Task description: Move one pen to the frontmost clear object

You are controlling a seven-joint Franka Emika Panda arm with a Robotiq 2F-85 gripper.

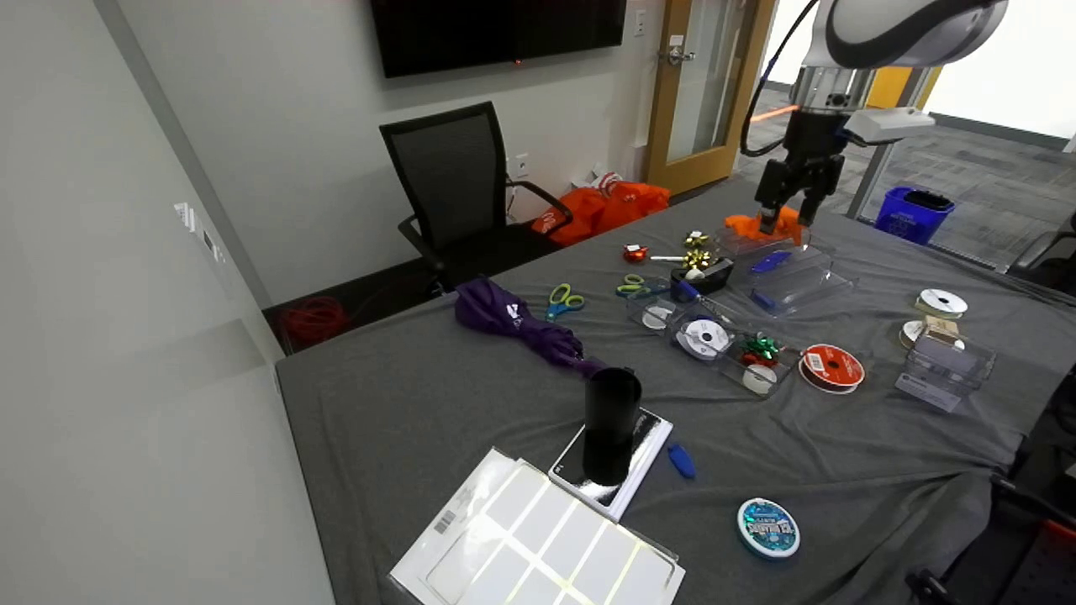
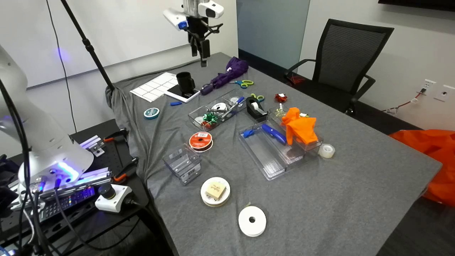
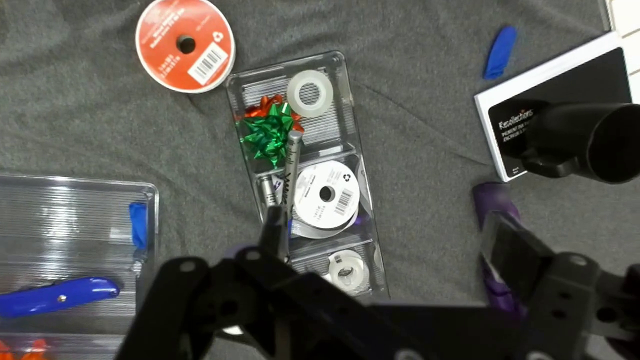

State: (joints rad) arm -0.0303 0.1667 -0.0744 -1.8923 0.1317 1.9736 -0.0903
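My gripper [image 1: 787, 220] [image 2: 199, 57] [image 3: 384, 225] is open and empty, high above the cloth-covered table. A silver pen [image 3: 292, 160] leans in a long clear divided tray [image 3: 364, 180], partly hidden by a finger in the wrist view. A shorter silver barrel [image 3: 268, 190] lies beside it. The silver pen's blue cap end shows in an exterior view [image 2: 239, 101]. The small clear container [image 1: 948, 363] [image 2: 182, 163] stands beside the red ribbon spool [image 1: 830, 367] [image 2: 201, 140]; it is out of the wrist view. The gripper is apart from it.
A tape dispenser [image 2: 256, 109] stands by the tray. Larger clear trays [image 2: 261, 156] hold a blue cutter [image 2: 273, 134] and orange cloth [image 2: 302, 128]. A black mug [image 2: 185, 83] stands on a white box [image 2: 183, 95]. A purple umbrella [image 2: 227, 75] and white spools [image 2: 252, 221] lie around.
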